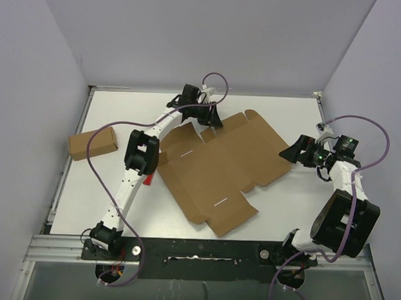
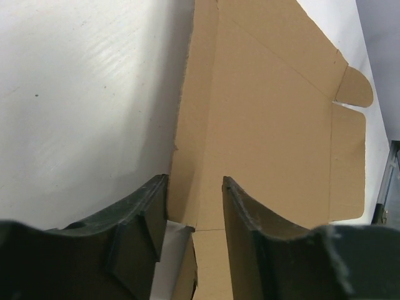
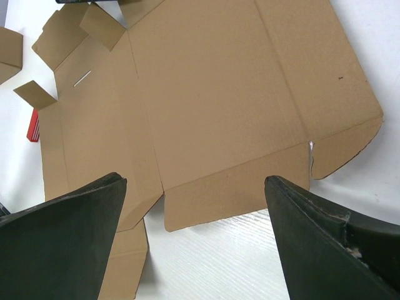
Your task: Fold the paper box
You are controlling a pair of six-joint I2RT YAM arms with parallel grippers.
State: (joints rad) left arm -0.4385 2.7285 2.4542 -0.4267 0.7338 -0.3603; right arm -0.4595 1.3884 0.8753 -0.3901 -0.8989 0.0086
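Observation:
The paper box [image 1: 219, 167] lies unfolded and flat in the middle of the table, large and brown, with two small slits showing. My left gripper [image 1: 208, 117] is open at the box's far edge. In the left wrist view [image 2: 194, 184] its fingers straddle the edge of a side flap of the box [image 2: 269, 125] without closing on it. My right gripper [image 1: 292, 152] is open and empty just off the box's right edge. In the right wrist view [image 3: 194, 181] its wide-open fingers frame a short flap of the box [image 3: 206, 94].
A much smaller brown cardboard box [image 1: 93, 144] sits at the left side of the table, also seen in the right wrist view [image 3: 9, 53]. A small red block [image 1: 148, 180] lies by the left arm at the big box's left edge. Grey walls enclose the white table [image 1: 277, 212].

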